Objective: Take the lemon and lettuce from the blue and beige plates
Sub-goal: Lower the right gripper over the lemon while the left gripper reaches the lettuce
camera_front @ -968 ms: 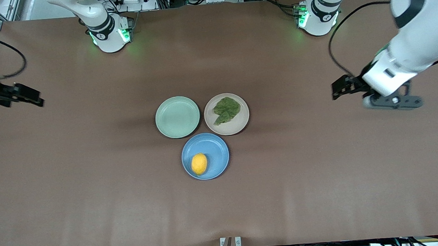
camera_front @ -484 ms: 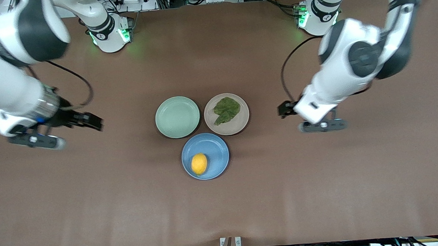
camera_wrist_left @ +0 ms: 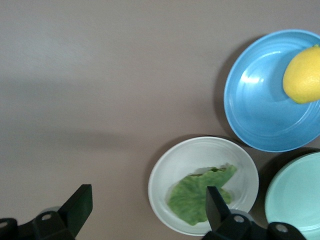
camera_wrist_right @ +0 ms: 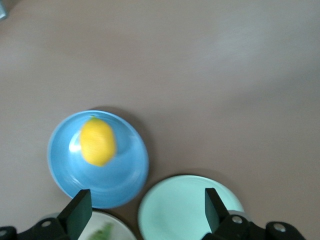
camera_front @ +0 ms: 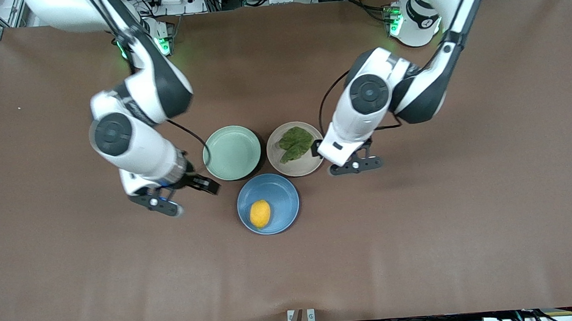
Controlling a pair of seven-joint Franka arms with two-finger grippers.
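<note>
The lemon (camera_front: 260, 213) lies on the blue plate (camera_front: 283, 191), the plate nearest the front camera. The lettuce (camera_front: 295, 143) lies on the beige plate (camera_front: 311, 166). My left gripper (camera_front: 317, 150) is open and empty over the beige plate's rim toward the left arm's end. In the left wrist view, the left gripper (camera_wrist_left: 147, 210) frames the lettuce (camera_wrist_left: 195, 200) and the beige plate (camera_wrist_left: 165, 165). My right gripper (camera_front: 206, 185) is open and empty over the table, beside the blue plate. In the right wrist view, the right gripper (camera_wrist_right: 145, 210) sees the lemon (camera_wrist_right: 97, 141) on the blue plate (camera_wrist_right: 125, 185).
An empty mint-green plate (camera_front: 231, 152) sits beside the beige plate toward the right arm's end, close to both task plates. It shows in the right wrist view (camera_wrist_right: 190, 210) and the left wrist view (camera_wrist_left: 300, 200). Brown table (camera_front: 422, 231) lies all round.
Both arms have swung in from the table's ends to the cluster of plates. Both grippers stay open. The lemon, lettuce and plates have not moved.
</note>
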